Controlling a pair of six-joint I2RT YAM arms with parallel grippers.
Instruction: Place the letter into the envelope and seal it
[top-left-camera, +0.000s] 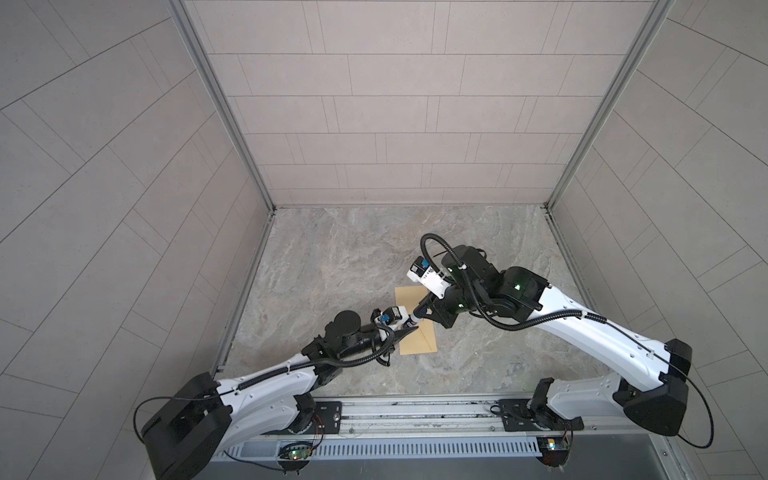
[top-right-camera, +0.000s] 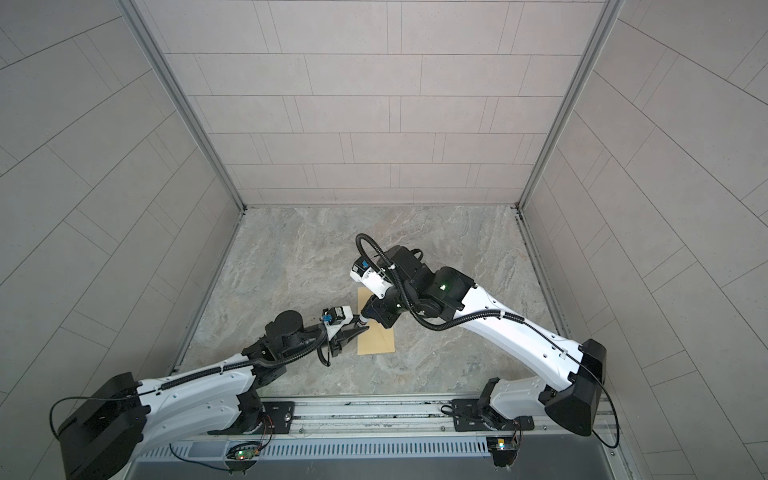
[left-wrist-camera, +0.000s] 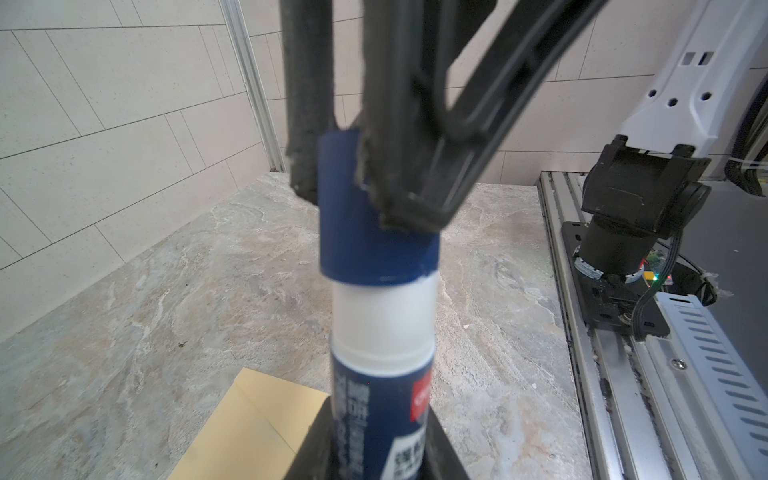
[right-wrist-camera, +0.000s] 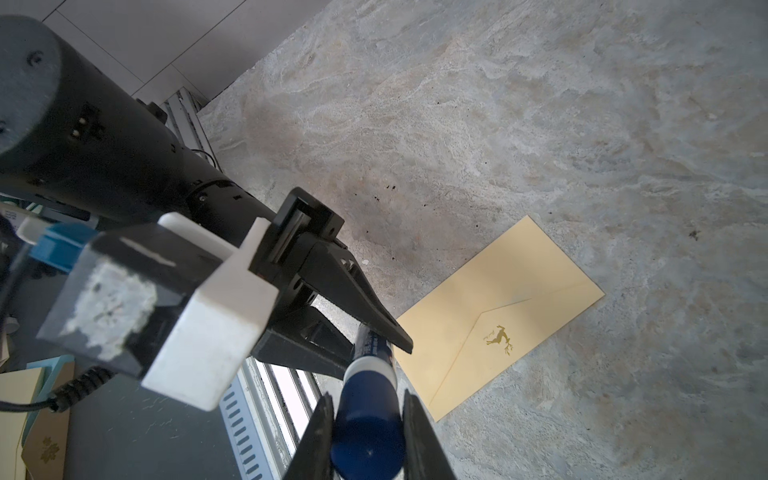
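Note:
The mustard-tan envelope (top-left-camera: 420, 341) (top-right-camera: 376, 343) (right-wrist-camera: 498, 291) lies flat on the marble table, flap side up, with a small gold deer mark (right-wrist-camera: 500, 339) on it. The letter is out of view. Just above the envelope's left edge, both grippers hold one glue stick (top-left-camera: 412, 321) (top-right-camera: 362, 319) between them. My left gripper (top-left-camera: 408, 328) (left-wrist-camera: 380, 453) is shut on the stick's blue labelled body (left-wrist-camera: 380, 411). My right gripper (top-left-camera: 420, 312) (right-wrist-camera: 368, 436) is shut on its blue cap (left-wrist-camera: 374, 241) (right-wrist-camera: 368, 415). A white neck (left-wrist-camera: 384, 316) shows between cap and body.
The metal rail (top-left-camera: 415, 409) with both arm bases runs along the table's front edge. Tiled walls close in the left, back and right sides. Off the table, beyond the rail, lie other tan papers (right-wrist-camera: 25, 415).

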